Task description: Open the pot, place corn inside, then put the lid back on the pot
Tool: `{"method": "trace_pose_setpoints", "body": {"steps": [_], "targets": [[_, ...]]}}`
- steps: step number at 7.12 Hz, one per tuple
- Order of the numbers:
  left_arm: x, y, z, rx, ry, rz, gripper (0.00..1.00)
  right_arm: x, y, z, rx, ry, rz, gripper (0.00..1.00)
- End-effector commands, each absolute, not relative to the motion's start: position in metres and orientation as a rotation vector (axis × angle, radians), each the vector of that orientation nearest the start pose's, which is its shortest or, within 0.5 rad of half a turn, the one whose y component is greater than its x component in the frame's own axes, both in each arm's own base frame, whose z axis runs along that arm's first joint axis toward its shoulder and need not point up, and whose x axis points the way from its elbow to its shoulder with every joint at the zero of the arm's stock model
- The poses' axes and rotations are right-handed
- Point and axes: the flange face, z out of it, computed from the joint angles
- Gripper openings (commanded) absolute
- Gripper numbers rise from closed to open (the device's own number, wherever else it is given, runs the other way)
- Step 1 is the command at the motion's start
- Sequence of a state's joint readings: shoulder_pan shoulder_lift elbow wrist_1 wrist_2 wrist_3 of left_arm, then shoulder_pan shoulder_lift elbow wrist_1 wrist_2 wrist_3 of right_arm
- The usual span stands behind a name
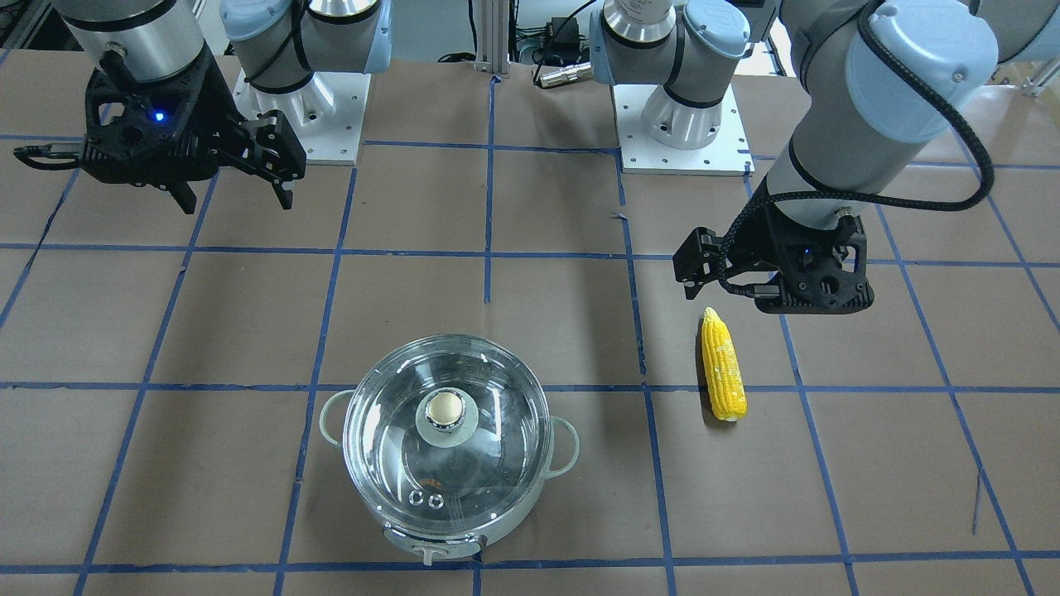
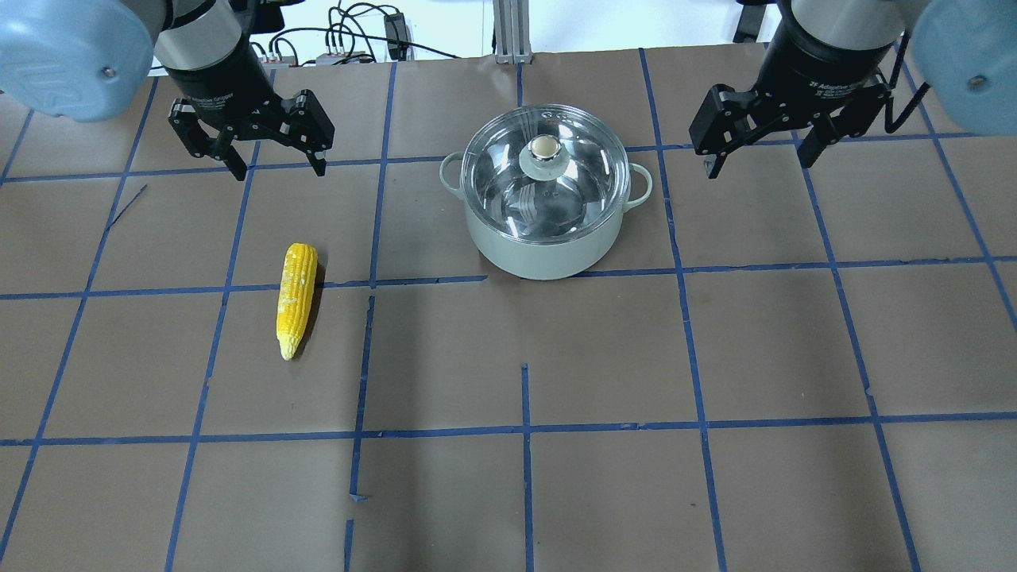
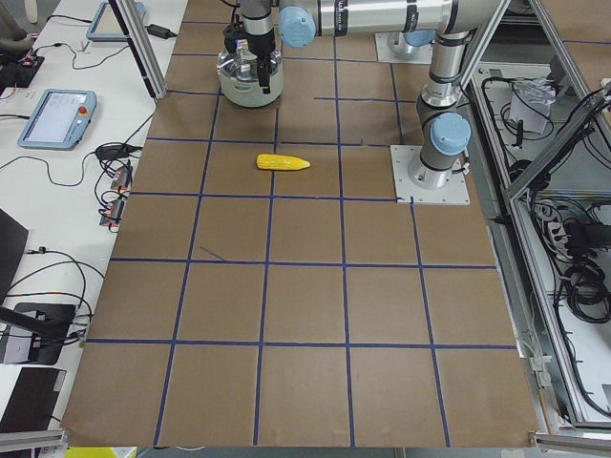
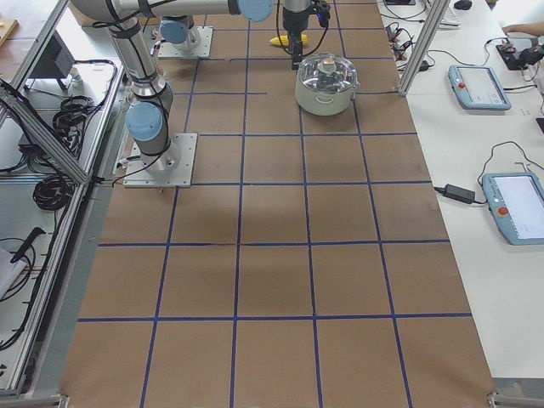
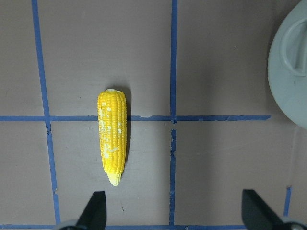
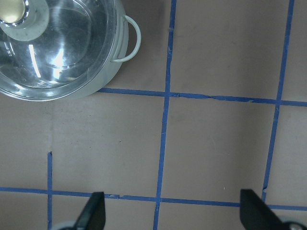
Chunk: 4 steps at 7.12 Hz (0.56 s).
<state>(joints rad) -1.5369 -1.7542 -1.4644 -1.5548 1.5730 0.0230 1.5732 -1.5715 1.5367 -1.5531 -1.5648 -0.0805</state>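
Note:
The pot (image 2: 540, 250) stands on the table with the clear glass lid (image 2: 508, 187) shut on it, its beige-gold knob (image 2: 544, 146) in the middle. The yellow corn (image 2: 295, 298) lies flat on the table to the pot's left, tip pointing towards the robot. My left gripper (image 2: 278, 168) is open and empty, hovering high near the corn; its wrist view shows the corn (image 5: 112, 139) ahead of the fingers and the pot's edge (image 5: 288, 76). My right gripper (image 2: 759, 164) is open and empty, hovering right of the pot; its wrist view shows the lid (image 6: 57, 52).
Brown paper with blue tape lines (image 2: 524, 429) covers the table. The two white arm base plates (image 1: 683, 124) sit at the robot's side. Operator tablets (image 4: 480, 85) and cables lie on the side benches beyond the table's edge.

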Motion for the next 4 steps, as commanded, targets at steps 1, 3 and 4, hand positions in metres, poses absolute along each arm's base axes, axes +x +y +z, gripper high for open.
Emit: {"method": "trace_pose_setpoints", "body": {"steps": [1,3,4], "targets": [[-0.112,-0.573,0.433,-0.01,3.144,0.111,1.0,0.136,-0.49,0.505,-0.125,3.123,-0.03,1.0],[-0.106,-0.577,0.422,-0.01,3.146,0.12,1.0,0.136,-0.492,0.503,-0.106,3.128,-0.017,1.0],[-0.106,-0.59,0.414,-0.01,3.146,0.049,1.0,0.137,-0.505,0.498,-0.101,3.116,-0.018,1.0]]}}
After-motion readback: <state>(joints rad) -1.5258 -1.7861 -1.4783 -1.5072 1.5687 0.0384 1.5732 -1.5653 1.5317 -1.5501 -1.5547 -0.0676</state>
